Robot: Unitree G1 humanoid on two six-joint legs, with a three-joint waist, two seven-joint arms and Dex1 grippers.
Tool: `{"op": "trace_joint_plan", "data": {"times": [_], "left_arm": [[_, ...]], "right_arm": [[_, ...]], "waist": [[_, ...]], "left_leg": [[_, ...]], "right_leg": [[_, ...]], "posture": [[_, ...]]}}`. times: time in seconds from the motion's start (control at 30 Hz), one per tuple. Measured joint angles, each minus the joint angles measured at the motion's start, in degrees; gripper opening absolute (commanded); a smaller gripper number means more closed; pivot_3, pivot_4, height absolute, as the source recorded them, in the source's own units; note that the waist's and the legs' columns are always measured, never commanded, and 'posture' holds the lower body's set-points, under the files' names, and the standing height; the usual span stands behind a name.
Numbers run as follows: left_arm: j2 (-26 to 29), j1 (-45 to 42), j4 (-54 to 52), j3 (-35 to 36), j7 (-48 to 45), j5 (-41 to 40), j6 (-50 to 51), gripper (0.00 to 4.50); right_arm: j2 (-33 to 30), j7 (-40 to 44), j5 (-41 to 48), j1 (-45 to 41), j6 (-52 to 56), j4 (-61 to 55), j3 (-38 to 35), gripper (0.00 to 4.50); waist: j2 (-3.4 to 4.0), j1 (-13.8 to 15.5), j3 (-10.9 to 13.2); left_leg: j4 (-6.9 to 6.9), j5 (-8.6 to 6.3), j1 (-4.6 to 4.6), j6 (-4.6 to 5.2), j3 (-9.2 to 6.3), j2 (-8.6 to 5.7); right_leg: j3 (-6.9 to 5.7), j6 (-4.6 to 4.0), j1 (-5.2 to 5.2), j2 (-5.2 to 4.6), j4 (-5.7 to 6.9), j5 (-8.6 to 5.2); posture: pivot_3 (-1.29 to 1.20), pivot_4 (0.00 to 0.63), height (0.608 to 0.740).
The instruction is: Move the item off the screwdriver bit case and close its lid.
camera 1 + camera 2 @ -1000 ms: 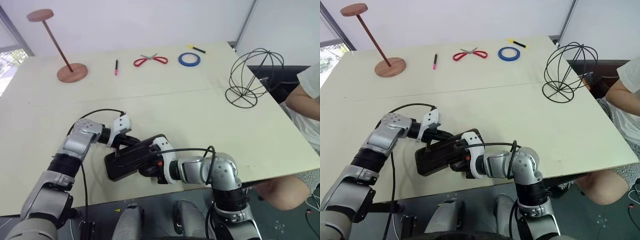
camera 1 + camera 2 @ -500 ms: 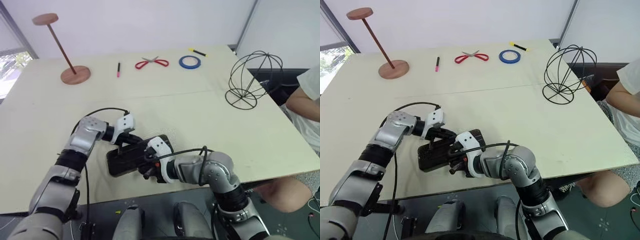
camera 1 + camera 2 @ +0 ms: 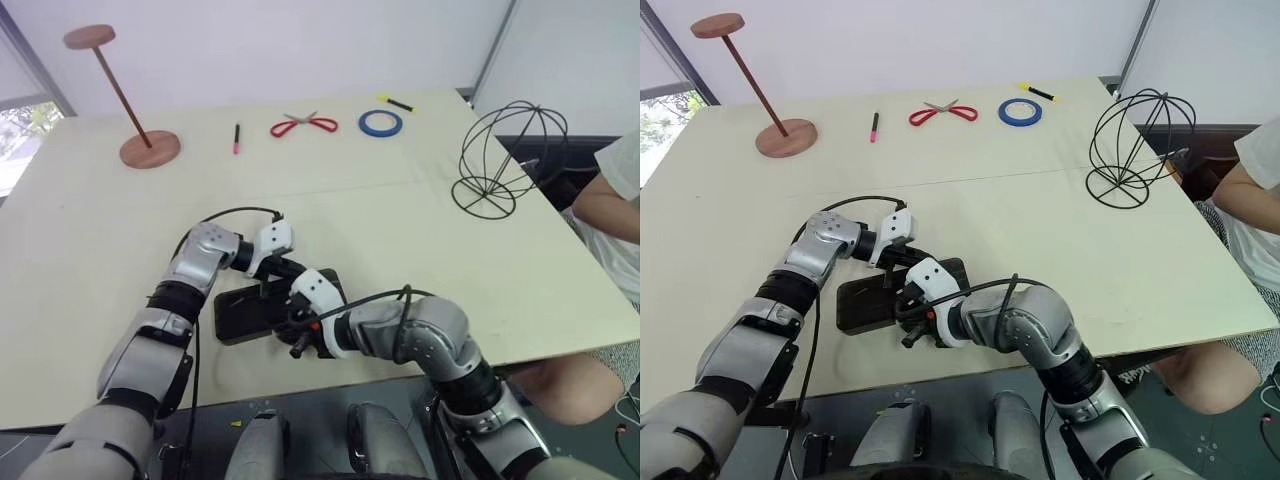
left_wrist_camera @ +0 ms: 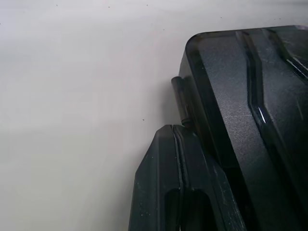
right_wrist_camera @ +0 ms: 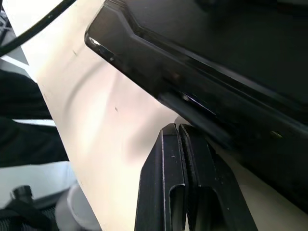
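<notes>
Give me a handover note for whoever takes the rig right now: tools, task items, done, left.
Left tool: shut, holding nothing, tip at the far edge of the screwdriver bit case.
Right tool: shut, holding nothing, tip at the case's near edge.
Wire sphere frame: standing on the table at far right, well clear of the case.
Lid: down flat over the tray.
Done: frame off the case, lid folded down.
Left: whether the latch has caught cannot be seen; check, then pull both arms back.

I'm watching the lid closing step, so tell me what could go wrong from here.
Both grippers are shut and press at the screwdriver bit case: the left gripper from its far side, the right gripper from the near one. Uneven pushing could slide the case toward the table edge close by. The lid may look down without latching.
</notes>
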Motion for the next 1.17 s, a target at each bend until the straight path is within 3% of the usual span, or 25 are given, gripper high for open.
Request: {"op": "trace_joint_plan", "data": {"times": [0.3,0.53,0.7,0.87,1.07,1.17], "left_arm": [[4.3,4.5,-5.8,6.0,4.8,-4.4,6.7,0.00],[7.1,6.0,-18.8,15.5,13.9,-10.8,15.7,0.00],[8.6,12.0,-35.9,23.1,21.6,-17.9,27.8,0.00],[9.4,23.4,-54.6,27.9,28.1,-25.4,39.8,0.00],[9.6,37.5,-75.0,34.2,34.9,-35.7,51.5,0.00],[9.8,41.0,-79.9,36.5,36.8,-40.7,55.0,0.00]], "right_arm": [[-16.1,13.1,3.0,-4.3,0.1,-7.4,-6.2,0.04],[-21.3,20.7,3.6,-5.7,-4.7,-8.5,-8.4,0.04],[-25.1,23.4,-0.8,-8.8,-12.9,-2.8,-12.8,0.04],[-27.3,27.2,-1.2,-9.6,-17.7,-1.1,-16.8,0.04],[-31.5,31.1,-1.0,-6.1,-20.1,-2.0,-19.8,0.04],[-32.6,32.6,-0.8,-5.0,-20.8,-2.3,-20.9,0.04]], "waist": [[-0.15,-1.3,0.3],[-0.23,-1.3,0.7],[-0.27,-1.3,1.0],[-0.28,-1.3,1.2],[-0.36,-0.8,1.4],[-0.36,-0.1,1.4]], "left_leg": [[-0.11,-0.01,-0.12,0.02,-0.09,0.03],[-0.10,-0.02,-0.15,0.03,-0.02,0.02],[-0.14,-0.02,-0.15,0.02,0.01,0.02],[-0.17,-0.02,-0.15,0.02,0.05,0.03],[-0.13,-0.03,-0.15,0.01,0.08,0.01],[-0.09,-0.02,-0.13,0.01,0.12,0.01]], "right_leg": [[-0.01,-0.02,-0.18,0.07,0.00,0.01],[0.01,-0.05,-0.20,-0.02,-0.01,0.03],[0.04,-0.08,-0.22,-0.02,-0.04,0.05],[0.09,-0.09,-0.25,-0.04,-0.03,0.05],[0.10,-0.11,-0.22,-0.07,-0.05,0.03],[0.11,-0.28,-0.22,-0.05,-0.05,-0.06]], "posture": [[0.00,0.150,0.740],[0.00,0.150,0.740],[0.00,0.150,0.740],[0.00,0.150,0.740],[0.00,0.150,0.740],[0.00,0.150,0.740]]}}
